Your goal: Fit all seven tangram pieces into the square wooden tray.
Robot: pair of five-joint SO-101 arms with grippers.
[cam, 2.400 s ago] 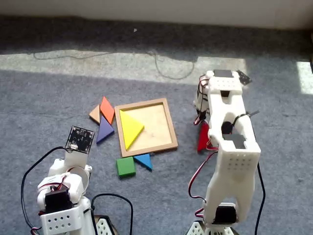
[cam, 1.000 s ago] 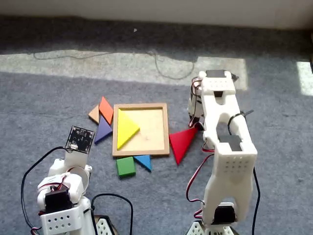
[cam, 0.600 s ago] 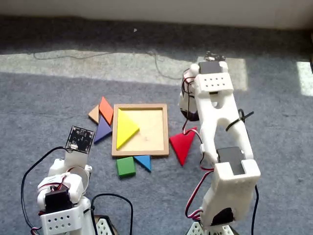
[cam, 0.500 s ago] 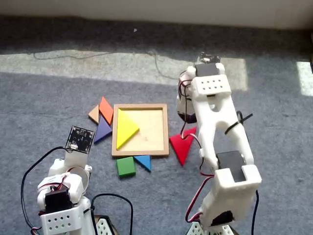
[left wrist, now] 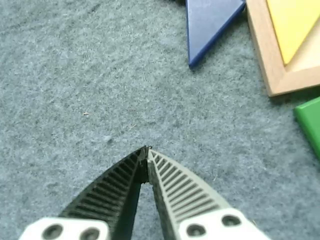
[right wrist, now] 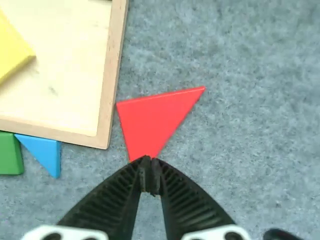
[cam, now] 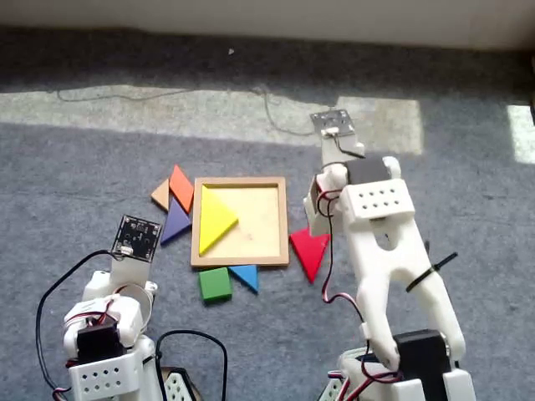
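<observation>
The square wooden tray (cam: 282, 219) lies on the carpet with a yellow triangle (cam: 215, 219) inside it. A red triangle (cam: 311, 249) lies flat just off the tray's right side. My right gripper (right wrist: 149, 167) is shut on nothing, its tips over the carpet at one corner of the red triangle (right wrist: 155, 122). Close by the tray's left side lie a dark blue triangle (cam: 177, 221), an orange piece (cam: 182, 187) and a tan triangle (cam: 161, 195). A green square (cam: 215, 284) and a light blue triangle (cam: 246, 275) lie below the tray. My left gripper (left wrist: 146, 152) is shut over bare carpet, short of the dark blue triangle (left wrist: 210, 20).
Grey carpet runs all round, with a sunlit band and a thin cable (cam: 284, 125) beyond the tray. The right arm (cam: 384, 251) stands right of the red triangle. The left arm (cam: 109, 326) is folded at the near left.
The tray has been squared up and nudged left. The red triangle came out from under the right arm and lies flat beside the tray. The right arm then rose and shifted a little left. The left arm kept still.
</observation>
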